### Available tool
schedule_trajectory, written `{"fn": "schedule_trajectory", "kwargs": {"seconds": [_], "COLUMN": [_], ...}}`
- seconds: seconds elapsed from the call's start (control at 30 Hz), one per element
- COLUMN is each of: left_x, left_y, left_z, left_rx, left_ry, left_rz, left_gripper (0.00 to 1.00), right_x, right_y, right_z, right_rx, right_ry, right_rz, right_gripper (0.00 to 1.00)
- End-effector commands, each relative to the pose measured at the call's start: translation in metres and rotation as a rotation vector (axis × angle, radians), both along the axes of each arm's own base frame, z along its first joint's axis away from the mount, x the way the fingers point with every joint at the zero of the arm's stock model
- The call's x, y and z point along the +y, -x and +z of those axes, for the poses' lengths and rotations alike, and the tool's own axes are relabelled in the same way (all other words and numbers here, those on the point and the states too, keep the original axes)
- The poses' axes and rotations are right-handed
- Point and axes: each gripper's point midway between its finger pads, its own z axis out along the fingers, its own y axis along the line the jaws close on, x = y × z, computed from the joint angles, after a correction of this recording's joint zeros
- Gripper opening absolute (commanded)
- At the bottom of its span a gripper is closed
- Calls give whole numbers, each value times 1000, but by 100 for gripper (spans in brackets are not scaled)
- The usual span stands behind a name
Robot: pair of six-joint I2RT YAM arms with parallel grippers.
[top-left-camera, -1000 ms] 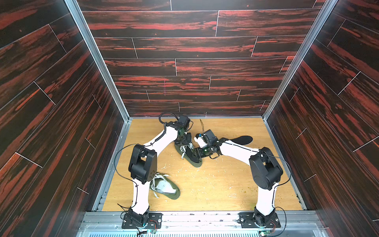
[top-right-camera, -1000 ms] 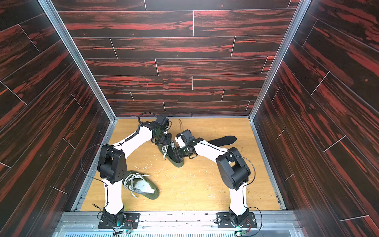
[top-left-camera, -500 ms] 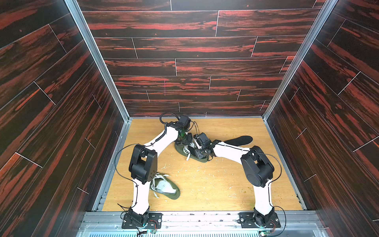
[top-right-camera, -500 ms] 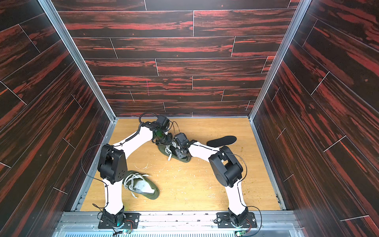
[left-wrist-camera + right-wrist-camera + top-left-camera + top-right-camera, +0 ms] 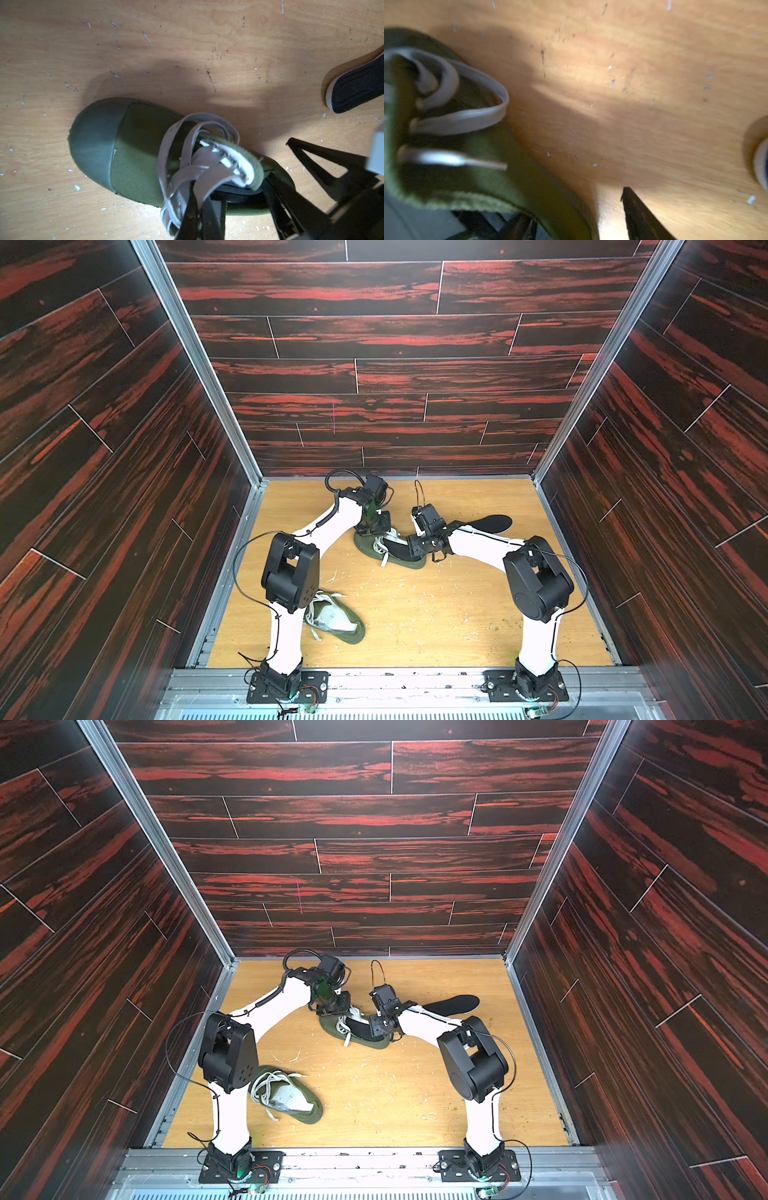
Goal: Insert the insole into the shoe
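1. Tabletop: bare, scuffed wood. It looks slick to me, so a sideways shove from either arm could send the shoe skidding.
2. Green canvas shoe: it lies mid-table between both arms, toe end toward the left arm. A second green shoe sits well apart, by the left arm's base.
3. Black insole: it is partly inside the shoe's mouth, and how far its front reaches is hidden. Pushed hard, I'd expect it to buckle or fold under the tongue instead of lying flat. A spare black insole lies on the wood beyond the right arm.
4. Right gripper: the jaws stand apart, astride the shoe's side wall, one finger inside and one outside over the table. Nothing looks clamped. Closing here would pinch canvas and not the insole, and a careless pull-out could drag the insole back with it.
5. Left gripper: it is closed down tight, seemingly pinching the white laces beside the tongue.
6. Laces: they hang slack. If they slip or stretch in that pinch, the mouth could sag shut over the insole.
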Motion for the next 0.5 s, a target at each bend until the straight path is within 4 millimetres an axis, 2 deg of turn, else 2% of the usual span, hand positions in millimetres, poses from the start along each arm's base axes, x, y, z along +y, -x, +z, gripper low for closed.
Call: {"fn": "schedule_trajectory", "kwargs": {"seconds": [0.0, 0.13, 0.23, 0.37, 0.47], "left_x": [6, 10, 18, 25, 29], "left_y": [9, 9, 7, 3, -1], "left_z": [13, 15, 14, 12, 11], "left_rx": [-2, -4, -6, -6, -12], "left_ry": [5, 10, -6, -8, -5], "left_rz": [4, 30, 55, 85, 109], "left_gripper": [2, 2, 2, 2, 2], "right_x": [-17, -53, -73, -74, -54], "right_y": [-3, -2, 9, 25, 36], "right_z": [-7, -41, -55, -58, -49], "right_rx": [-4, 9, 38, 73, 107], "right_ry": [108, 351, 452, 489, 387], "right_rz": [-37, -52, -63, -39, -7], "right_gripper": [63, 59, 54, 50, 53]}}
